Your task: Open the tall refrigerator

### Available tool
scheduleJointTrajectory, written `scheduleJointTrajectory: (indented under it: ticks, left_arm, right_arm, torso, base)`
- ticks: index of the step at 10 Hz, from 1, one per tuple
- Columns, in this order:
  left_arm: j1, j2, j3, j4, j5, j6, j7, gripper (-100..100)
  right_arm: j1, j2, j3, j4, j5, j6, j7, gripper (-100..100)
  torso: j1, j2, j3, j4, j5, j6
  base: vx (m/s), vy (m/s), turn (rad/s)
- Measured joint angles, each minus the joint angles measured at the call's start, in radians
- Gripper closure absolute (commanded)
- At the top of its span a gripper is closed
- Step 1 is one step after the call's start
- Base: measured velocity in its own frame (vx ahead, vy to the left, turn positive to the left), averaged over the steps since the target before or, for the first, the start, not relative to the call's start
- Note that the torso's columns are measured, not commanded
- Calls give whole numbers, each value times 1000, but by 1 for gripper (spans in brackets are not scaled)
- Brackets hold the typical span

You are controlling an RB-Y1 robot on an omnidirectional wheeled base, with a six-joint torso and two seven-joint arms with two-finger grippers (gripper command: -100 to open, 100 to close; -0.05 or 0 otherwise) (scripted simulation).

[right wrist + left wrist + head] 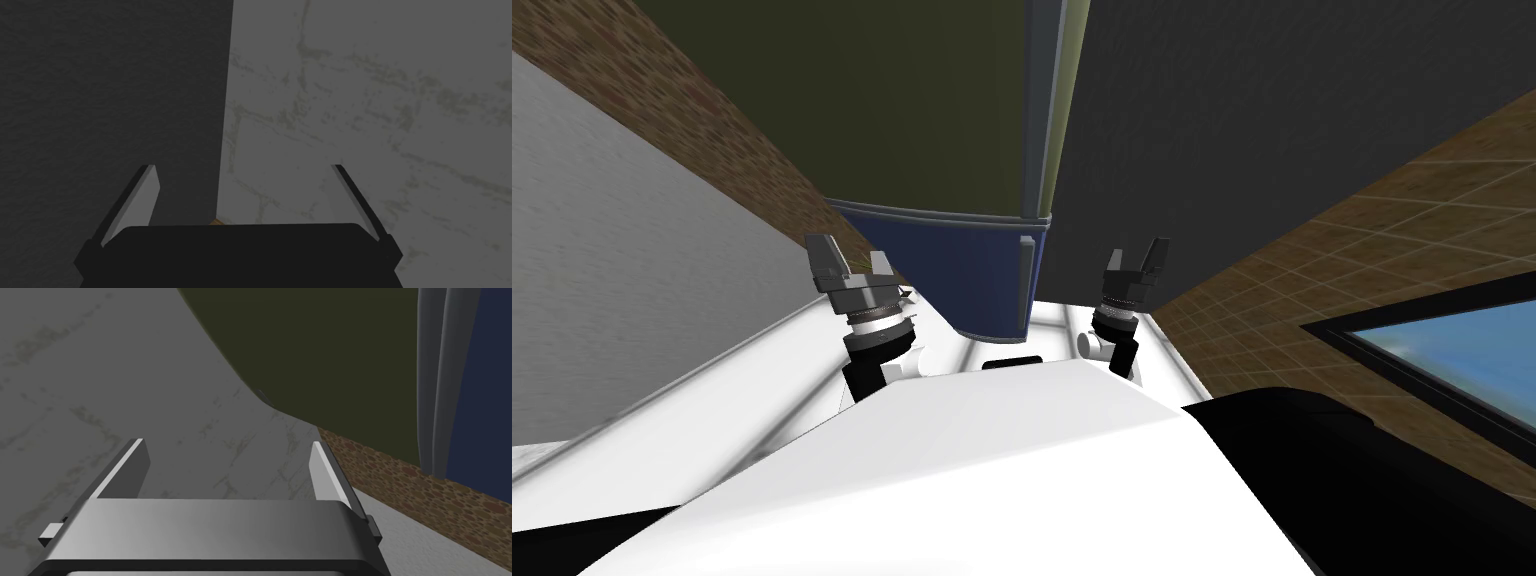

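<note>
Left gripper (852, 255) is hanging low in front of me, its two fingers standing wide apart and gripping nothing. The right gripper (1137, 255) is matching it on the other side, likewise spread wide and empty. Between and beyond them the tall refrigerator (912, 100) is standing close ahead: an olive-green upper door is rising over a blue lower drawer (962, 270), with a grey vertical handle (1040, 100) running along the door's right edge. A dark grey panel (1262, 120) is adjoining the handle on the right (whether it belongs to the refrigerator, I cannot tell). The left gripper is sitting by the drawer's left corner, the right gripper below the dark panel; neither is gripping the handle.
</note>
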Motion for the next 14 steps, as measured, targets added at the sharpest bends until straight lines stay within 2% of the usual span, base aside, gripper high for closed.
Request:
scheduleJointTrajectory:
  ticks: [2,9,10,11,14]
  left_arm:
    - [0,0,0,0,0,0,0,0]
    - [0,0,0,0,0,0,0,0]
    - [0,0,0,0,0,0,0,-100]
    - [-8,28,1,-1,-1,7,-1,-100]
    - [-32,121,1,0,-7,38,-4,-100]
  right_arm:
    - [0,0,0,0,0,0,0,0]
    - [0,0,0,0,0,0,0,0]
    - [0,0,0,0,0,0,0,0]
    - [0,0,0,0,0,0,0,0]
    - [0,0,0,0,0,0,0,0]
  torso:
    - [0,104,-209,105,0,0]
    - [0,618,-1234,617,0,0]
    - [0,691,-1382,691,0,0]
    - [0,725,-1451,724,0,0]
    - [-1,738,-1476,738,0,0]
  base:
    - [0,0,0]
    - [0,0,0]
    - [5,-9,3]
    - [1,-16,3]
    - [-2,-31,6]
